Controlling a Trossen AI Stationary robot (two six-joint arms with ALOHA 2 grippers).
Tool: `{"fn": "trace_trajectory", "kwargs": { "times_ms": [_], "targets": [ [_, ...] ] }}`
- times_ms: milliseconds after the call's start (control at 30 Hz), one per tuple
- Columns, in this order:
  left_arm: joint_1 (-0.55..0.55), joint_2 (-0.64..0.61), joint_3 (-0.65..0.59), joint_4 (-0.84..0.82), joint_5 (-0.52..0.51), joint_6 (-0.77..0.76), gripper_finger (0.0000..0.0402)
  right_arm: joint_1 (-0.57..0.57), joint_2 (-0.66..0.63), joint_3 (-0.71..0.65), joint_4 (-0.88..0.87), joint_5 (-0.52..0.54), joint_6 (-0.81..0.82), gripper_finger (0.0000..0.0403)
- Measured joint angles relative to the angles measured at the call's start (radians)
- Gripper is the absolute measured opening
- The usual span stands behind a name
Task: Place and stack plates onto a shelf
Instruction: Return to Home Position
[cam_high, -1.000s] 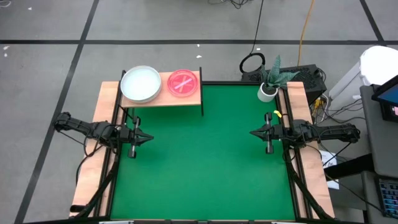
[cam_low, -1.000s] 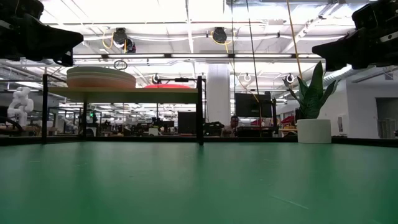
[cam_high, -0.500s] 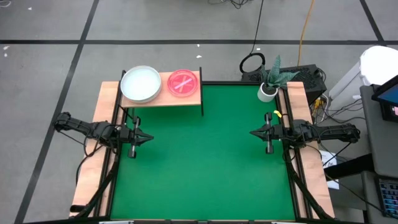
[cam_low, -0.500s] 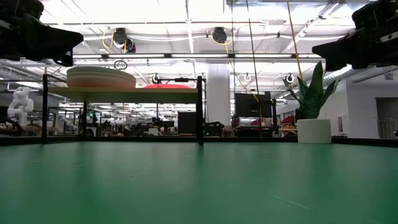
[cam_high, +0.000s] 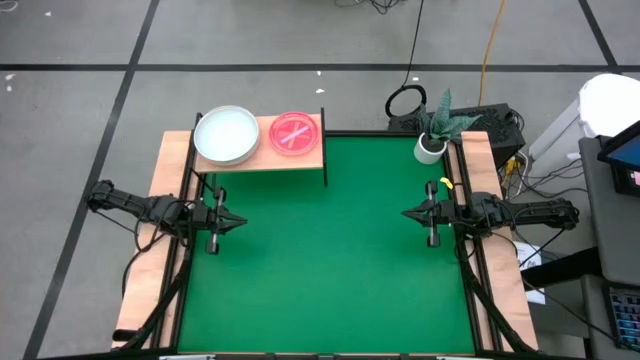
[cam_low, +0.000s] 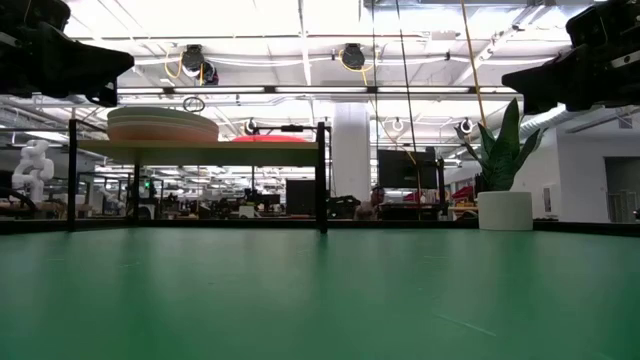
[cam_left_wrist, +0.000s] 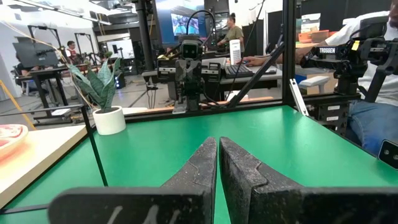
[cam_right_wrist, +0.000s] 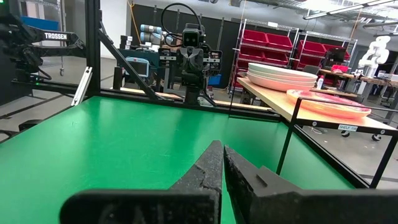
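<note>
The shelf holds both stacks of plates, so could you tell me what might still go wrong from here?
1. The large-plate stack sits at the left end of the shelf and seems to reach past the board's back edge, so a knock could tip it off.
2. The left arm rests just in front of the shelf's thin legs, jaws shut; a careless next move might bump them.

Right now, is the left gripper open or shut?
Shut. The left gripper shows its fingers pressed together, nothing between them, above the green table.
</note>
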Motion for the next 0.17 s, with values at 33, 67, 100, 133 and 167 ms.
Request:
{"fn": "trace_trajectory", "kwargs": {
  "times_ms": [33, 67, 100, 133, 167],
  "targets": [
    [0.000, 0.000, 0.000, 0.000, 0.000, 0.000, 0.0024, 0.000, 0.000, 0.000, 0.000, 0.000, 0.000, 0.0000],
    [0.000, 0.000, 0.000, 0.000, 0.000, 0.000, 0.0024, 0.000, 0.000, 0.000, 0.000, 0.000, 0.000, 0.0000],
    [0.000, 0.000, 0.000, 0.000, 0.000, 0.000, 0.0024, 0.000, 0.000, 0.000, 0.000, 0.000, 0.000, 0.0000],
    [0.000, 0.000, 0.000, 0.000, 0.000, 0.000, 0.0024, 0.000, 0.000, 0.000, 0.000, 0.000, 0.000, 0.0000],
    [0.000, 0.000, 0.000, 0.000, 0.000, 0.000, 0.0024, 0.000, 0.000, 0.000, 0.000, 0.000, 0.000, 0.0000]
  ]
}}
